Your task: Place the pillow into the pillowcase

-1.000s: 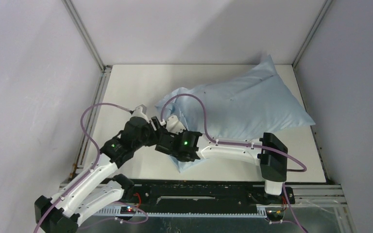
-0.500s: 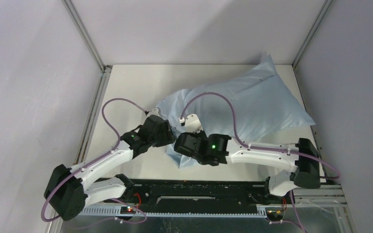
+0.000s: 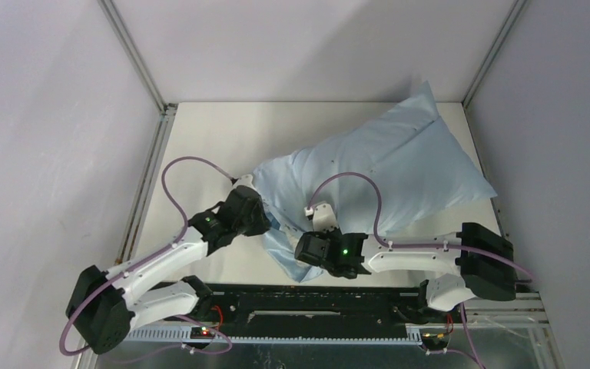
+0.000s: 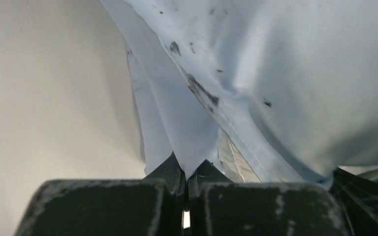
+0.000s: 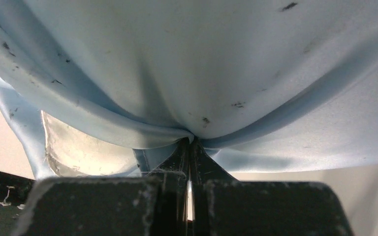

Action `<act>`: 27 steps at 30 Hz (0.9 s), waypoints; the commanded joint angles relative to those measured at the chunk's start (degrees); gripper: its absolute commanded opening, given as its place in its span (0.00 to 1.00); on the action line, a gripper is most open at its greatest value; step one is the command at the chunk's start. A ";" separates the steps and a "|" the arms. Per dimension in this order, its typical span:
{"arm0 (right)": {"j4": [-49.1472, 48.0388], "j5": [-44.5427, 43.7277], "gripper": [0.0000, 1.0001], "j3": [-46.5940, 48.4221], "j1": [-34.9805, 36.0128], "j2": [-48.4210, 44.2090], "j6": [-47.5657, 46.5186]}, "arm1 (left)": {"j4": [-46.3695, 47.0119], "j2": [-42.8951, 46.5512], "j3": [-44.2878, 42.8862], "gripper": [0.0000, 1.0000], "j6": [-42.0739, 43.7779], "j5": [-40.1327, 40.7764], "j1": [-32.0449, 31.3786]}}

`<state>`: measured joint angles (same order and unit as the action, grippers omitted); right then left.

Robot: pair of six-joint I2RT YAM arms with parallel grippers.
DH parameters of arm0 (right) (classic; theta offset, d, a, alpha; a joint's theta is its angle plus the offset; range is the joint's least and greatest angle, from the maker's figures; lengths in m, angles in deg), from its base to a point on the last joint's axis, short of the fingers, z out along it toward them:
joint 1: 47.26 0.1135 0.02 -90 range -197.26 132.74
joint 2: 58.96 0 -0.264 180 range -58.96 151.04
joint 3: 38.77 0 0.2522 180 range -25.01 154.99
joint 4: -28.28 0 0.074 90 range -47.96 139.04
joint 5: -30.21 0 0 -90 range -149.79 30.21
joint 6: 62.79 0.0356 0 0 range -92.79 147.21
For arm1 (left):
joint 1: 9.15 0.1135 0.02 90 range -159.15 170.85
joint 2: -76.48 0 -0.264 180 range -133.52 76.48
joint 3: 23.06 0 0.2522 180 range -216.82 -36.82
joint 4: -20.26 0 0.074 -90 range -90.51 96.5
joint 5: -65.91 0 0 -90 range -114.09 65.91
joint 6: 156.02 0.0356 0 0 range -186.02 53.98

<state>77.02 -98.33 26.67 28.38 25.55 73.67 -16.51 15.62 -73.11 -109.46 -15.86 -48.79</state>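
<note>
Pillowcase (image 3: 376, 165) | on counter (image 3: 215, 138), centre to far right, plump; pillow (image 5: 83, 147) seemingly inside, white at mouth | left fingers (image 4: 170, 171), right fingers (image 5: 203, 162) clamped shut on near hem | tip: tug both hem points evenly, outward.

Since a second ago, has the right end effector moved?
Yes. The right end effector slid back toward the black base rail and rightward, shut on the pillowcase.
</note>
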 commanded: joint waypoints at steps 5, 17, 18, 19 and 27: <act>-5.11 2.43 0.00 0.16 -3.00 -0.62 -3.11 | -2.90 7.39 0.70 0.00 4.61 -8.48 -0.53; -0.83 -2.91 0.39 13.70 5.33 -6.27 -13.51 | -1.14 7.52 2.86 0.00 4.45 -10.47 -1.23; -0.72 -3.09 0.39 14.84 6.34 -6.44 -14.32 | -0.97 7.38 2.75 0.00 4.42 -10.64 -1.23; -1.16 -2.82 0.39 15.88 7.32 -6.59 -16.02 | -0.85 7.24 2.66 0.00 4.35 -10.67 -1.23; -9.06 9.97 0.43 17.07 9.90 -0.21 -24.26 | -1.47 7.35 2.28 0.00 3.94 -10.09 -1.23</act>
<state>70.86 -94.31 42.78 38.48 20.56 54.32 -18.43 22.68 -70.88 -106.03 -24.99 -49.55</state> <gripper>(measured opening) 0.414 0.005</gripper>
